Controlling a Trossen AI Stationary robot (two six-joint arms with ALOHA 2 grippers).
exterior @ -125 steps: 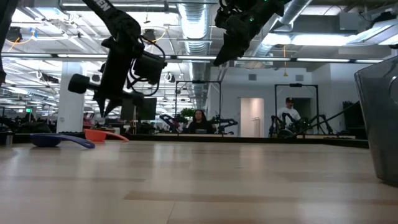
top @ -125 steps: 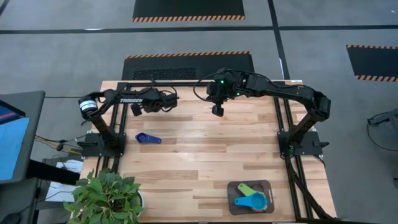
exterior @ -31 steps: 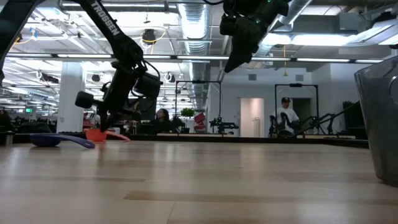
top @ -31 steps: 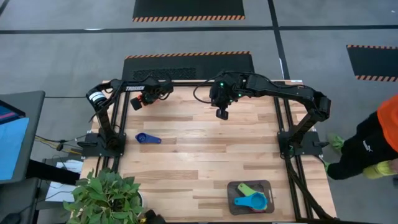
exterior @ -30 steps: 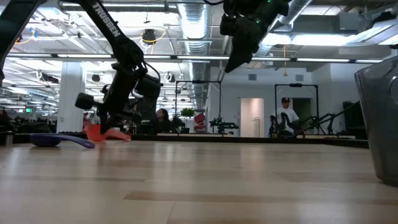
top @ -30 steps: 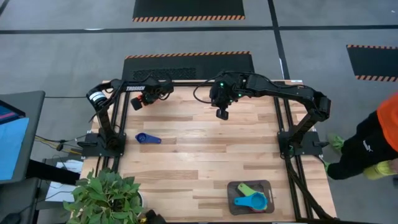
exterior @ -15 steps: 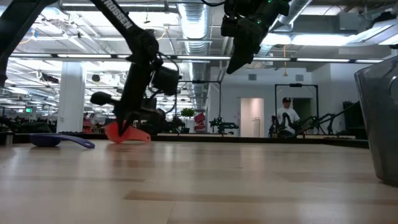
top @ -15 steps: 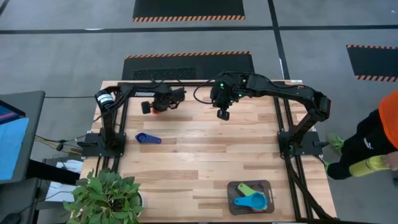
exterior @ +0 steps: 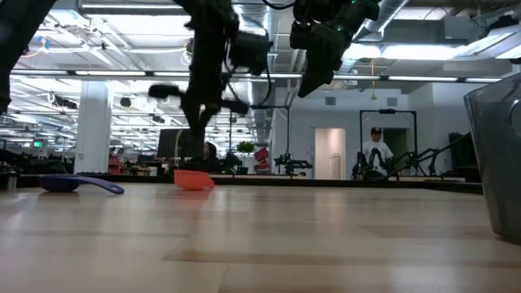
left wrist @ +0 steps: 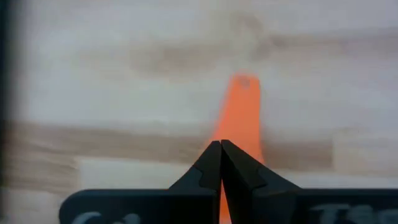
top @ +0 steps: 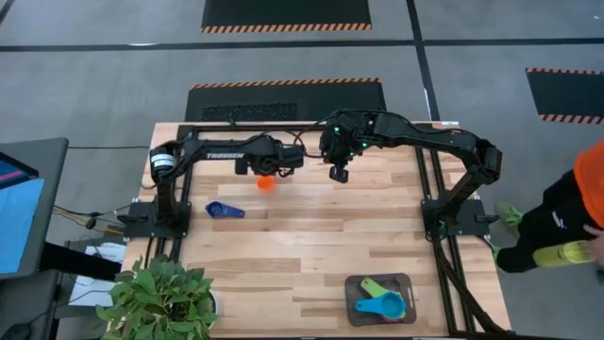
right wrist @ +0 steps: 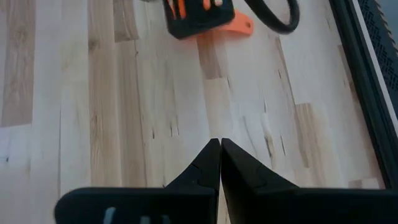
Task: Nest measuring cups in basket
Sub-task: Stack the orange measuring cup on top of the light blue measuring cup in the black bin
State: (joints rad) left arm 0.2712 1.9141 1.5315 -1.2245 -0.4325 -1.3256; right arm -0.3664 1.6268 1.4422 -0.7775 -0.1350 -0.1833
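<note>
Left gripper [top: 276,170]: over the far middle of the table [top: 311,246], fingers pressed together on the handle of the orange cup [top: 266,182]. Left wrist view shows the flat orange handle [left wrist: 241,118] running out from between the closed fingertips. Low view: orange cup [exterior: 194,180] hangs at or just above the wood; contact with the table cannot be told.

Right gripper [top: 337,174]: raised over the far middle of the table, just right of the left gripper, tips clenched together, nothing between them. Right wrist view shows bare planks under the closed tips [right wrist: 219,163], with the left gripper and orange cup farther off.

Count, cups seen: 5.
- 1 orange, held by the left gripper.
- 1 dark blue cup [top: 223,210], lying loose on the left side of the table, handle pointing right, near the left arm's base.
- 3 in the basket [top: 353,284]: green cup [top: 374,286], yellow cup [top: 393,297], light blue cup [top: 381,305], overlapping. A 4th under them cannot be made out.

Basket: 1, dark grey, at the near right corner of the table, well apart from both grippers. Open wood lies between it and the orange cup.

Around: potted plant [top: 159,298] at the near left corner; a person [top: 566,222] standing at the right edge beside the table.
</note>
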